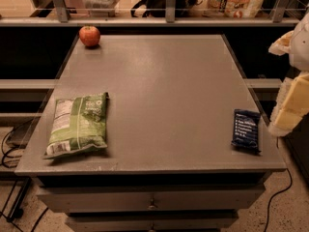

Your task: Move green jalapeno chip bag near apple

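The gripper [291, 108] is hanging just off the right side of the table [169, 81]; it is spread wide open. Nearest it, a dark blue packet [245, 129] is lying flat. Far across from it, the green jalapeno chip bag [77, 125] is lying front-left, well apart from the apple [90, 36], which is sitting at the back-left corner.
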`<state>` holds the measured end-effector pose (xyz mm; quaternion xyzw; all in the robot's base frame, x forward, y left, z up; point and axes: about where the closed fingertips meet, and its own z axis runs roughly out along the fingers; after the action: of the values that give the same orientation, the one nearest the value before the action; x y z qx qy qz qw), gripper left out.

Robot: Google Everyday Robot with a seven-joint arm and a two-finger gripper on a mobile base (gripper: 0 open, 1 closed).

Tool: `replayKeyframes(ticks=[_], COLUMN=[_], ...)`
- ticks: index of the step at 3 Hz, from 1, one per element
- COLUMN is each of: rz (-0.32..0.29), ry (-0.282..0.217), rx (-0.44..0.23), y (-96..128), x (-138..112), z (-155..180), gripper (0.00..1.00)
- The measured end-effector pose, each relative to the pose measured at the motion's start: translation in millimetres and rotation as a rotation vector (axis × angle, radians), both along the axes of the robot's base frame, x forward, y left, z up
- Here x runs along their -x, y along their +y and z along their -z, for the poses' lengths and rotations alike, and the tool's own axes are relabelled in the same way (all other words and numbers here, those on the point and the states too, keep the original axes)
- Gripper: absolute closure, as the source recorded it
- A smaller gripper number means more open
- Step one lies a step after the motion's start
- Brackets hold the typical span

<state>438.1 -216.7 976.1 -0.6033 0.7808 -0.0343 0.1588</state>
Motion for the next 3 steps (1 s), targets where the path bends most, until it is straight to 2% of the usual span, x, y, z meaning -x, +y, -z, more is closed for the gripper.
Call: replayKeyframes(ticks=[2, 3], rz=[0.006, -0.02], ry=[0.003, 0.017], rx=[0.007, -0.077], y=[-1, 0], x=[-3, -17], z=[0, 10], gripper=[0.0, 0.0])
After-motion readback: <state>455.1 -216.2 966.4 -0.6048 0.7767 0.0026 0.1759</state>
